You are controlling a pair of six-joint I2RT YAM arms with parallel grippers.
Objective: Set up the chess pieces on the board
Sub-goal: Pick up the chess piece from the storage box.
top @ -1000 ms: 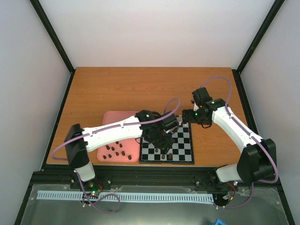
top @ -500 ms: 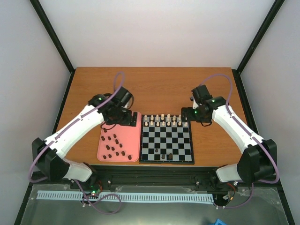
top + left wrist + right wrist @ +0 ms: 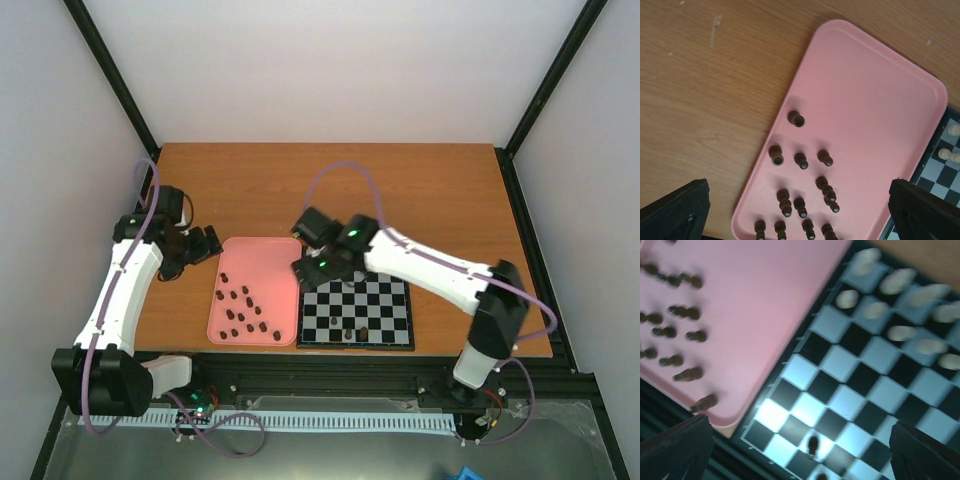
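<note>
Several dark chess pieces (image 3: 241, 313) stand on the pink tray (image 3: 262, 255); they show in the left wrist view (image 3: 800, 161) and, blurred, in the right wrist view (image 3: 681, 312). Three more dark pieces (image 3: 354, 332) stand on the board (image 3: 385, 300) near its front edge; two show in the right wrist view (image 3: 812, 444). My left gripper (image 3: 207, 243) is open and empty, above the table left of the tray; in its wrist view (image 3: 797, 195) the jaws stand wide apart. My right gripper (image 3: 303, 270) is open and empty above the board's far left corner (image 3: 800, 437).
Cream-white pieces (image 3: 900, 280) stand in rows along the board's far side, mostly hidden under my right arm in the top view. The pink tray (image 3: 875, 100) lies right against the board's left edge. The wooden table (image 3: 250, 190) has black frame rails round it.
My left arm swung from the board back over the tray and out to the left. My right arm swept from the board's far right corner across to its far left corner.
</note>
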